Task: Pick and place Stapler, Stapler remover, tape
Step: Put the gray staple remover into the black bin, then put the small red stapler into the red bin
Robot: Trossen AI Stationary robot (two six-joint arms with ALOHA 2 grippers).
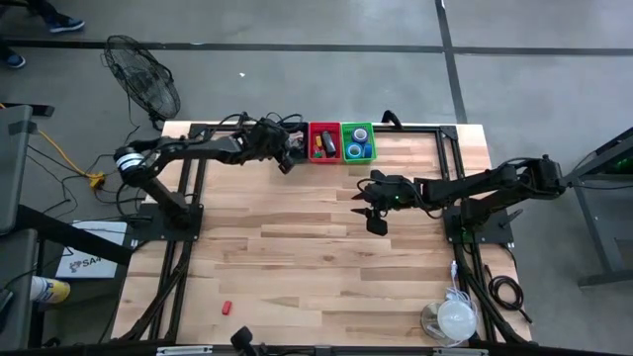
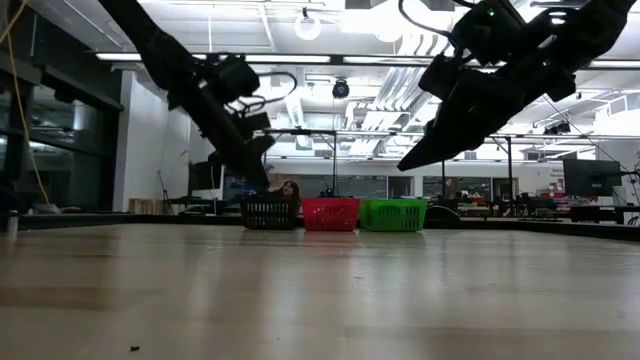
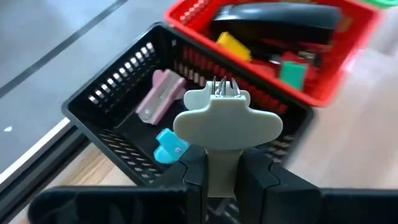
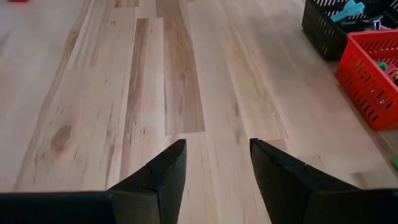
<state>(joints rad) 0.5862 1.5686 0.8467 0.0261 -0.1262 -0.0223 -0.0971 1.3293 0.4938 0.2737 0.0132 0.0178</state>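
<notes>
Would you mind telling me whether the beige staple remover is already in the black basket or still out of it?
Out. The left gripper holds the beige staple remover above the black basket, where a pink one and a blue one lie.

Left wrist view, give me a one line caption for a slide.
Left claw holds a beige staple remover above the black basket, which has pink and blue removers inside.

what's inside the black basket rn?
Black basket holds a pink staple remover and a blue one. The left gripper, shut on a beige staple remover above it, hides part of the floor.
</notes>
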